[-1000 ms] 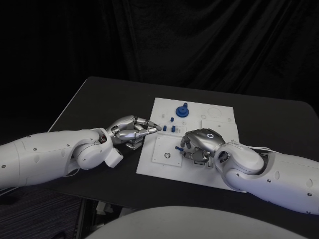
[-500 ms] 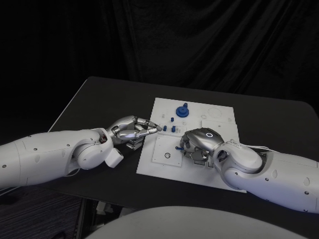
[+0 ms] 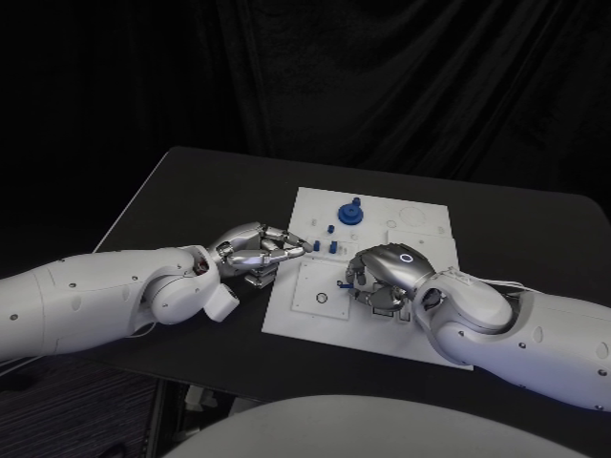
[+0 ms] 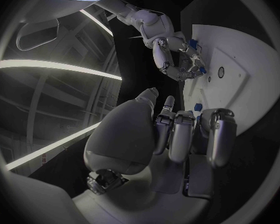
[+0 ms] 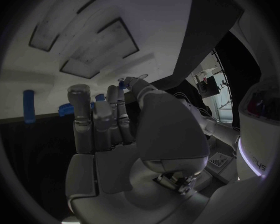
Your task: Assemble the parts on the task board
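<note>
The white task board (image 3: pixel 374 224) lies in the middle of the black table. A round blue part with a peg (image 3: pixel 351 211) stands near its far edge, and small blue parts (image 3: pixel 329 245) stand in it just below. My left hand (image 3: pixel 258 250) hovers over the board's left edge with its fingers (image 4: pixel 177 134) curled in on nothing. My right hand (image 3: pixel 383 276) is held above the board's near half. It pinches a small blue part (image 5: pixel 122 84) between thumb and fingertip, which shows in the head view as the small blue part (image 3: pixel 343 283) beside the fingers.
Black table (image 3: pixel 196 191) extends left of and behind the board. A dark curtain hangs behind. In the right wrist view a blue peg (image 5: pixel 29 106) and further blue parts (image 5: pixel 67 108) lie at the board's edge beyond the fingers.
</note>
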